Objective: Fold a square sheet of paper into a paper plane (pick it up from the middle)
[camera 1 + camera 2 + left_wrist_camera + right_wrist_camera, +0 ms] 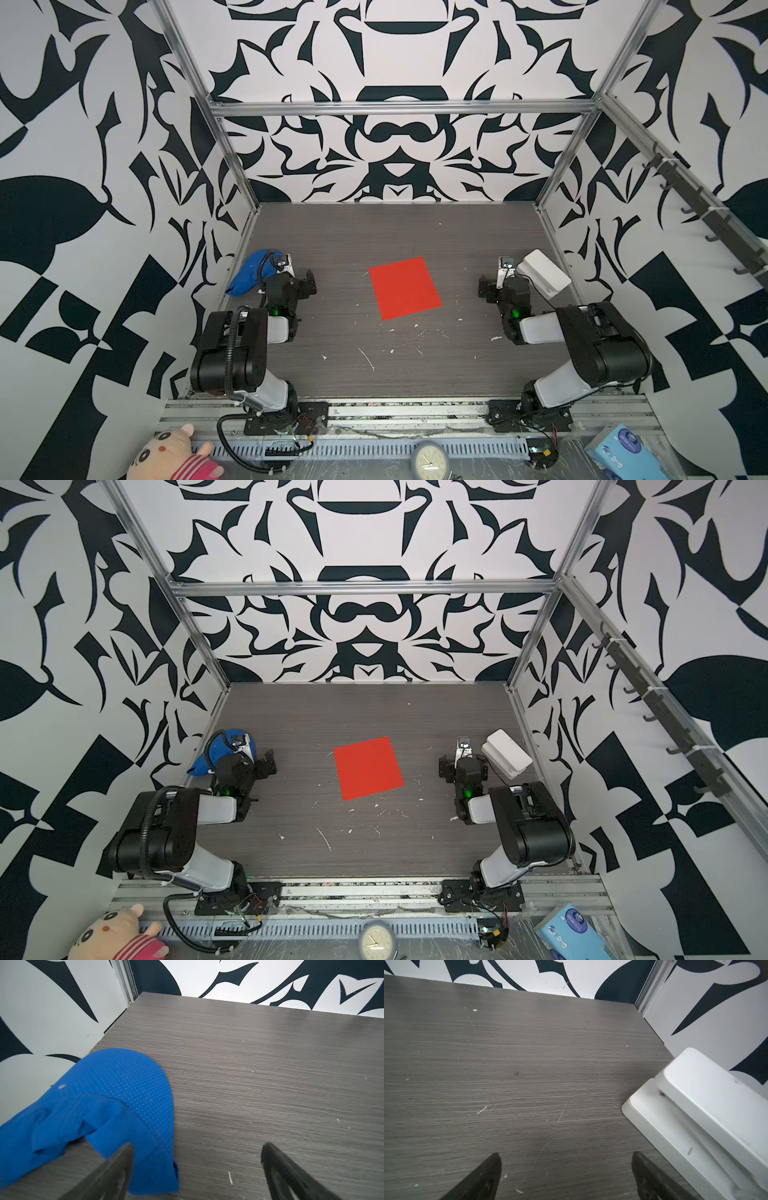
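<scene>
Black arms [208,349], white links [276,329], green lamp [274,311] (each wrist), ribbed cable [230,357] on left

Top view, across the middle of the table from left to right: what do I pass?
In a top view: blue cap → left gripper, open → square sheet of paper, lying flat → right gripper, open → white box.

Bright even light, soft wrist-view blur

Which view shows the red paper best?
In both top views the paper lies whole, flat and uncovered, so those are best. Neither wrist view shows it: the left sees a blue cloth, the right a white box.
</scene>
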Action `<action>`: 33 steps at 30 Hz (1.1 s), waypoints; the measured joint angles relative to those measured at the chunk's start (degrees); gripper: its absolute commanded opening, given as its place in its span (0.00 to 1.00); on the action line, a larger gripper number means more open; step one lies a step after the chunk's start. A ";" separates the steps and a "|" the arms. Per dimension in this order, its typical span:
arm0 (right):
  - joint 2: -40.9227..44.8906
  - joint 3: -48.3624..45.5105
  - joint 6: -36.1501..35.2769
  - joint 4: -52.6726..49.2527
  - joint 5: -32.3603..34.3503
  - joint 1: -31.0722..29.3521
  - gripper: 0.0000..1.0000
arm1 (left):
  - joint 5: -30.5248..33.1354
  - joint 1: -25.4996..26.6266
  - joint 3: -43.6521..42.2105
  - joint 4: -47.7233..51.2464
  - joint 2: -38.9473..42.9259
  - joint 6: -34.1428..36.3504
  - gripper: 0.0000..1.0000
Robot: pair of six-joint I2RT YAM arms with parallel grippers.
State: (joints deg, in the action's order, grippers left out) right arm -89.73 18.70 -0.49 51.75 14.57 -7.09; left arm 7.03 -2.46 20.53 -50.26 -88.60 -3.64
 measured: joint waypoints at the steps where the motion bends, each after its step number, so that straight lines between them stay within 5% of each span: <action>1: 0.00 0.00 0.00 0.00 0.00 0.00 1.00 | 0.04 -0.02 0.00 0.00 0.00 -0.02 0.99; 33: 1.01 0.07 0.04 -0.72 -1.03 0.70 1.00 | 0.17 -0.20 0.00 -0.13 0.20 -0.37 0.99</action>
State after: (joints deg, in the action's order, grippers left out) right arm -88.73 18.76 -0.45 51.03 13.54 -6.39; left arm 7.20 -2.66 20.53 -50.39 -88.40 -4.01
